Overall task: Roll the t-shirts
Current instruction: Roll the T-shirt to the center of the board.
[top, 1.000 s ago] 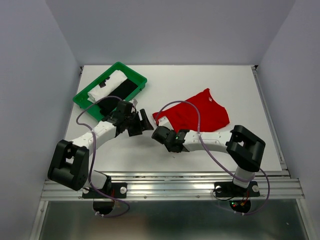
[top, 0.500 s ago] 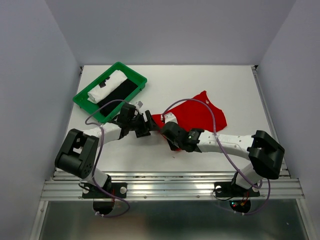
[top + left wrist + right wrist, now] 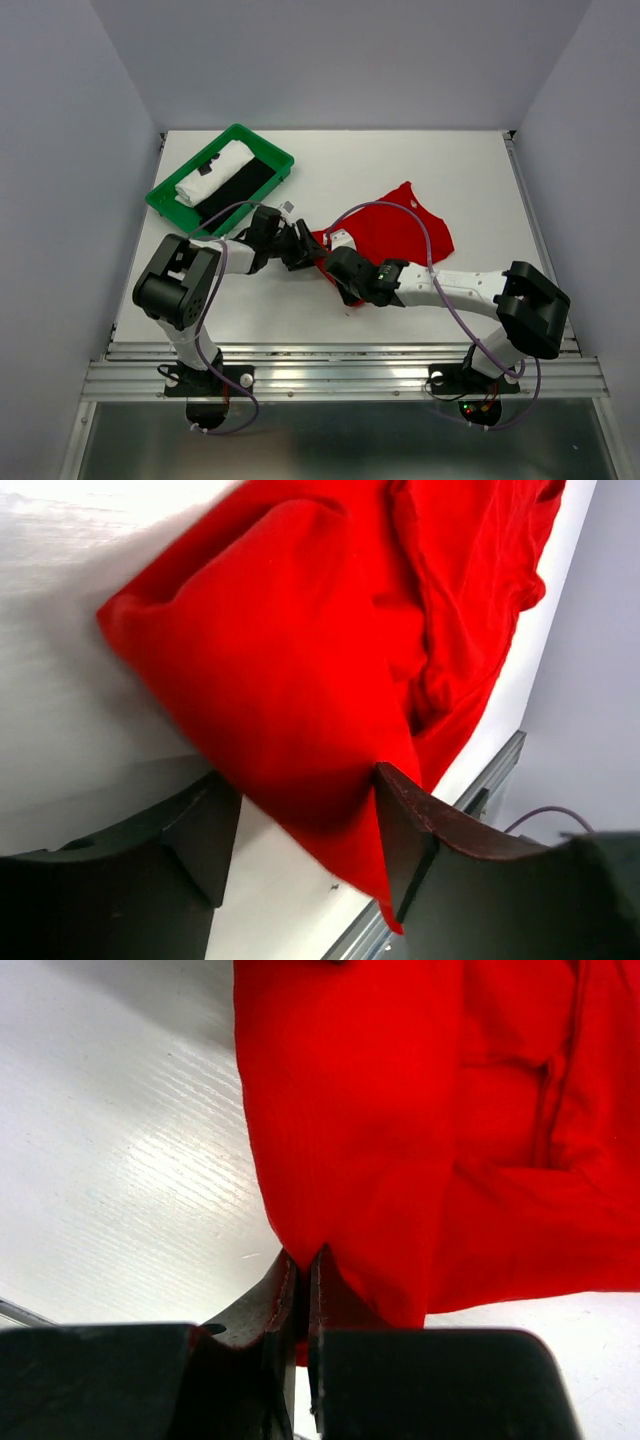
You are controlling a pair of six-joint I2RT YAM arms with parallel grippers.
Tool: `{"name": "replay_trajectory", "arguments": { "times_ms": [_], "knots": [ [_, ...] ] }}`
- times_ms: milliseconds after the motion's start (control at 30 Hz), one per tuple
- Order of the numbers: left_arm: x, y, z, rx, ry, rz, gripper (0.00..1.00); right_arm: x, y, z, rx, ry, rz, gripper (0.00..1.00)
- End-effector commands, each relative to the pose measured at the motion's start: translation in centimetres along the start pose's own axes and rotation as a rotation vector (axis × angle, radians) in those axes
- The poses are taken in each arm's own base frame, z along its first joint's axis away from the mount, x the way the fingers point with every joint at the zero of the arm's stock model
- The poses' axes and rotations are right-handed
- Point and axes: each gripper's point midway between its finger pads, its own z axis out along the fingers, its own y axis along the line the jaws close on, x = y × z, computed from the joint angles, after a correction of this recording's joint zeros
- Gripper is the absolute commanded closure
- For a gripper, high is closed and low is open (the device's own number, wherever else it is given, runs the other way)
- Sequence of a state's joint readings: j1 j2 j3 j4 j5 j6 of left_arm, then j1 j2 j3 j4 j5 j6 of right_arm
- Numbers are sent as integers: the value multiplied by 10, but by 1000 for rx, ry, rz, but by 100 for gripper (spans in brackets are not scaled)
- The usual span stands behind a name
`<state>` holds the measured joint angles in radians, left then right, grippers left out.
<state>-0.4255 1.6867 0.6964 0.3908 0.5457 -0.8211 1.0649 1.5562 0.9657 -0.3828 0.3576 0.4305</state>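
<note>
- Cloth lies rumpled right of centre on the table: the red t-shirt, running away to the far right of both grippers.
- Right gripper pinches its near-left edge, fingers pressed together on the cloth.
- Left gripper, just beside it, stands spread astride the shirt's left corner and looks better placed to take that corner.

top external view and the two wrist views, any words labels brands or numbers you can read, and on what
No text can be read in any view.
red t-shirt: plain, no print showing.
white t-shirt in the green tray: small dark marks, too small to read.
</note>
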Motion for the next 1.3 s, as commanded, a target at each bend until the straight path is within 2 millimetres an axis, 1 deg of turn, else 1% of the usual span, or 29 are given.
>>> {"name": "replay_trajectory", "arguments": {
  "times_ms": [0,33,67,100,133,167,200,267,300,433,533,633,733,833,900,933,967,1000,1033,1067,1100,1167,1233,1267],
  "knots": [
    [-9,-19,13,48,-8,19,42,-10,5,-4,-24,-33,25,98],
    [-9,-19,14,47,-6,14,48,-10,4,-4,-20,-31,22,97],
    [-8,-19,15,46,-2,9,70,-10,3,-5,-14,-24,14,91],
    [-7,-20,15,43,0,7,85,-9,2,-5,-10,-18,8,82],
    [-7,-19,15,32,2,3,98,-9,1,-6,-5,-15,1,69],
    [-7,-19,14,20,1,1,100,-7,-2,-7,8,-3,-10,40],
    [-6,-18,13,3,6,-2,100,-11,-3,-10,14,-8,-13,31],
    [-9,-19,9,-21,-13,-4,100,-15,-11,-14,53,-19,-9,21],
    [-6,-16,8,-48,-4,-12,100,-18,-12,-16,62,-29,-5,20],
    [-3,-17,1,-79,-3,-23,100,-24,-22,-20,116,-47,5,18],
    [-3,-20,-3,-88,-12,-33,100,-25,-28,-19,152,-55,-2,16],
    [-5,-23,-7,-97,-22,-30,100,-26,-28,-18,153,-63,-8,15],
    [-7,-28,-9,-105,-25,-24,100,-28,-22,-19,130,-80,-14,11],
    [-9,-30,-12,-117,-31,-25,100,-32,-18,-19,116,-109,-29,5],
    [-11,-30,-13,-127,-36,-33,100,-32,-12,-21,114,-123,-66,4],
    [-11,-31,-14,-131,-33,-38,100,-34,-12,-23,129,-138,-76,4],
    [-10,-31,-14,-135,-31,-54,100,-39,-12,-25,131,-157,-57,3],
    [-11,-32,-15,-135,-35,-62,100,-39,-11,-25,124,-158,-47,3],
    [-11,-32,-15,-139,-32,-72,100,-42,-6,-27,103,-161,-34,3],
    [-11,-33,-15,-140,-34,-86,100,-41,-3,-27,92,-145,-37,2],
    [-10,-32,-15,-150,-28,-100,100,-38,6,-27,61,-126,-46,3],
    [-11,-34,-14,-152,-24,-115,100,-39,14,-27,38,-127,-62,3],
    [-12,-34,-12,-162,-24,-124,100,-37,18,-25,45,-128,-83,4],
    [-10,-30,-13,-185,-16,-140,100,-39,21,-27,55,-136,-95,4]
  ]
}}
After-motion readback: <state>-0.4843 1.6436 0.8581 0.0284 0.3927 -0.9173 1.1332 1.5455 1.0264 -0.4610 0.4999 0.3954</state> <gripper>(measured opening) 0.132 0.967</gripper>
